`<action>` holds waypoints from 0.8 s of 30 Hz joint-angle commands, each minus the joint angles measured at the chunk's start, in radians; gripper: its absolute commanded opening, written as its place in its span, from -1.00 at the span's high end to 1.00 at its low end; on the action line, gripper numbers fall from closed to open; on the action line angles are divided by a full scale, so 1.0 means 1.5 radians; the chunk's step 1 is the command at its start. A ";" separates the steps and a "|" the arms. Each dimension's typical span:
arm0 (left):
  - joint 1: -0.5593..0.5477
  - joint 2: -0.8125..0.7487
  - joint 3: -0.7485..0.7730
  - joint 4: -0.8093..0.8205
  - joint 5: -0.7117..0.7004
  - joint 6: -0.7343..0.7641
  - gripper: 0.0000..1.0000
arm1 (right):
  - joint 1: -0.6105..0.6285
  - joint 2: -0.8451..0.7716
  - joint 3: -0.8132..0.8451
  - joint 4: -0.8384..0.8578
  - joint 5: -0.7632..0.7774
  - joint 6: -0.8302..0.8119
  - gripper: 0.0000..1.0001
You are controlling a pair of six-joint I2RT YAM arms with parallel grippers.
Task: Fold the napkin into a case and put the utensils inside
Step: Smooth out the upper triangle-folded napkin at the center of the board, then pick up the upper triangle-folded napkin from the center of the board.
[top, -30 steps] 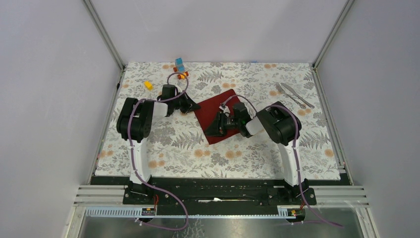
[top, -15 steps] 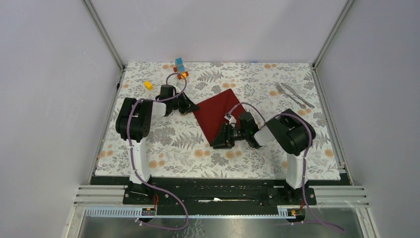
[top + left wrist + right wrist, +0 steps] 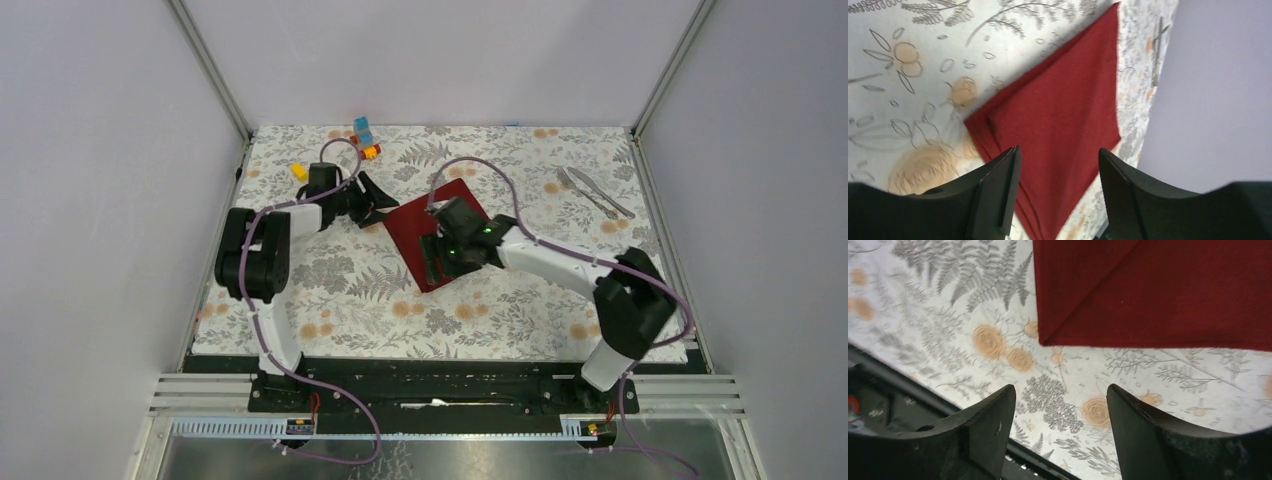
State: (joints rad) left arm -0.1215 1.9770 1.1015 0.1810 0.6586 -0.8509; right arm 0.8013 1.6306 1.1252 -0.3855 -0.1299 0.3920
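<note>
Plainly the job is in its early half: at the left the left hand (image 3: 380,200) hovers with its jaws spread and nothing between them, just beside the left corner of the napkin (image 3: 410,235). That napkin lies flat near the middle of the tabletop (image 3: 520,310). It is folded over on itself, with doubled layers along one edge in the left wrist view and a slanting fold line running from a corner in the right wrist view. It reads about as wide as it is long, so I judge it not yet a narrow case, and further folds are left to make. It sits skew to the tabletop's edges, one corner pointing left and another toward the near edge; its long axis I cannot tell, since the right arm covers its right part. The right hand (image 3: 432,268) hangs over the napkin's near corner, jaws apart and gripping nothing, with bare tabletop between its fingers (image 3: 993,430). Far to the right, well apart from the cloth, the fork (image 3: 585,194) and knife (image 3: 602,192) lie side by side, untouched. Their long axes run from far-left to near-right, so placing them inside remains wholly to do
</note>
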 commanded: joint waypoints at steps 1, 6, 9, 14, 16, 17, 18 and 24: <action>0.016 -0.106 0.022 -0.085 0.009 0.015 -0.33 | 0.079 0.117 0.187 -0.249 0.238 -0.032 -0.45; 0.055 -0.183 0.047 -0.258 -0.033 0.080 -0.35 | 0.134 0.288 0.412 -0.409 0.311 -0.025 -0.21; 0.079 -0.233 0.053 -0.328 -0.097 0.138 -0.36 | 0.153 0.364 0.495 -0.449 0.330 -0.025 -0.18; 0.110 -0.275 0.045 -0.367 -0.133 0.187 -0.37 | 0.165 0.442 0.594 -0.495 0.346 -0.030 0.29; 0.115 -0.276 0.046 -0.370 -0.117 0.194 -0.36 | 0.166 0.457 0.608 -0.496 0.345 -0.032 0.40; 0.118 -0.276 0.047 -0.372 -0.111 0.196 -0.36 | 0.165 0.463 0.611 -0.496 0.344 -0.032 0.40; 0.120 -0.277 0.048 -0.371 -0.103 0.197 -0.36 | 0.166 0.467 0.615 -0.497 0.342 -0.034 0.38; 0.136 -0.287 0.039 -0.364 -0.076 0.199 -0.34 | 0.165 0.489 0.629 -0.488 0.331 -0.039 0.27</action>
State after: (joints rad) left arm 0.0635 1.5867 1.1458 -0.3740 0.5182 -0.5823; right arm 1.0454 2.3447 2.0151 -1.0832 0.3470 0.3431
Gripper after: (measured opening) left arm 0.673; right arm 0.346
